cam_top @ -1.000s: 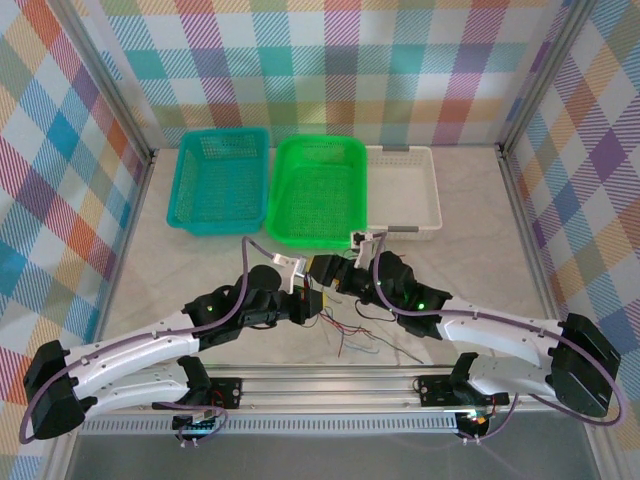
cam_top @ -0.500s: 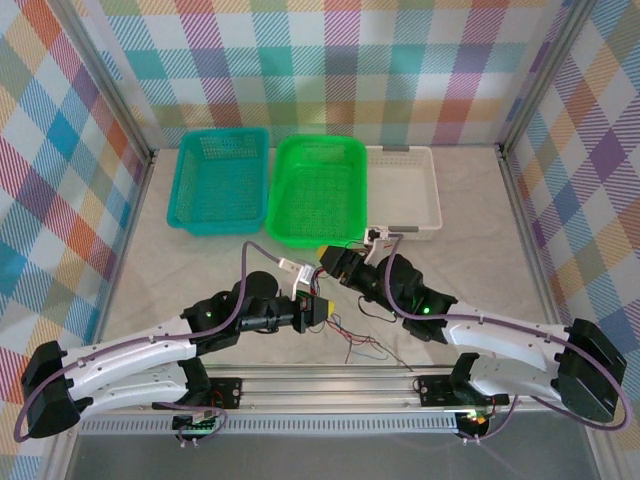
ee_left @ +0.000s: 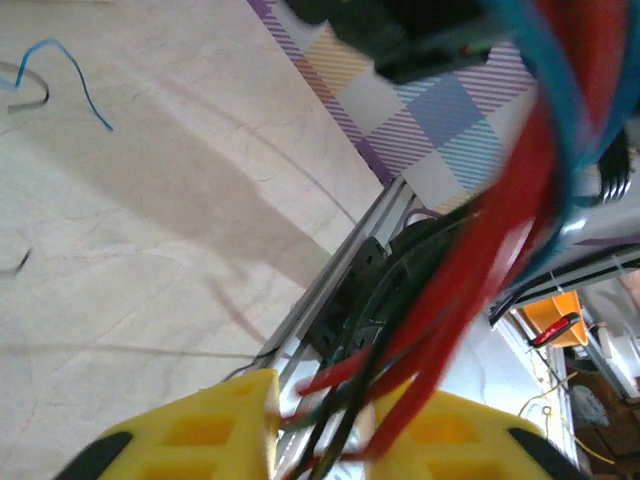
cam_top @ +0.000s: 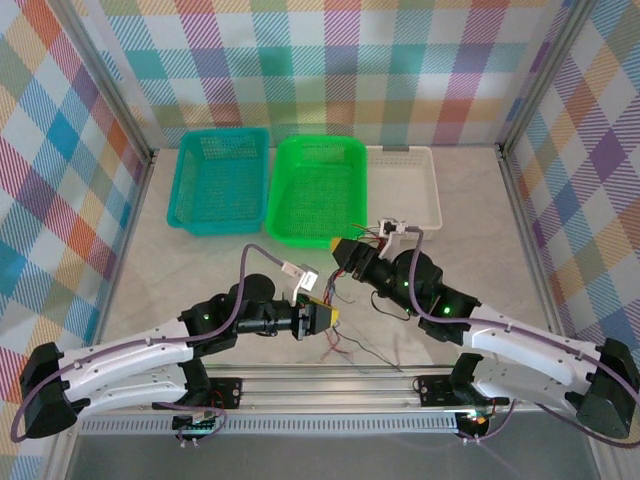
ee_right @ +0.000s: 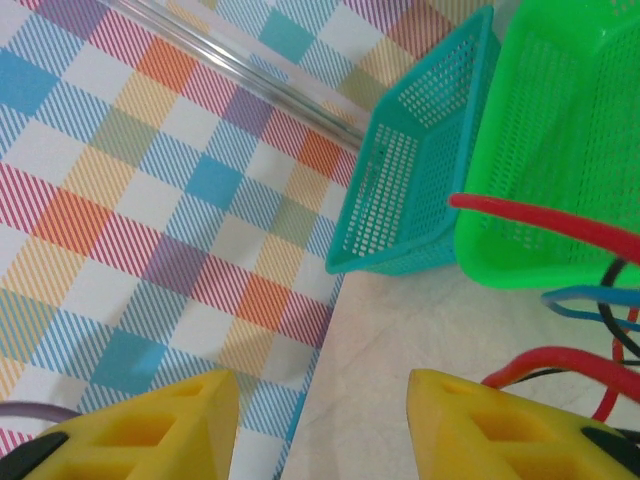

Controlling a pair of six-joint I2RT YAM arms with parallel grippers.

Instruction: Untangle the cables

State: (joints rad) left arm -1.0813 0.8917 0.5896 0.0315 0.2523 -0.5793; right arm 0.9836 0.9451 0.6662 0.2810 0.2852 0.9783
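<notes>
The cables are thin red, black and blue wires. In the top view a strand of the cables stretches between the two grippers, and more of it lies loose on the table in front of them. My left gripper is open; in the left wrist view its yellow fingers stand apart, and red and black cables run loosely through the left gripper. My right gripper is higher and further back. Its fingers are about halfway apart. Red and blue cables pass beside its right finger, outside the right gripper.
Three containers stand in a row at the back: a teal basket, a green basket and a white tray. A loose blue wire end lies on the marble tabletop. Aluminium frame rails and checkered walls close in the sides.
The left jaws have parted from a tight grip on the cables. The right gripper rose and moved back and right, its jaws narrowing a little. The left gripper slid right.
</notes>
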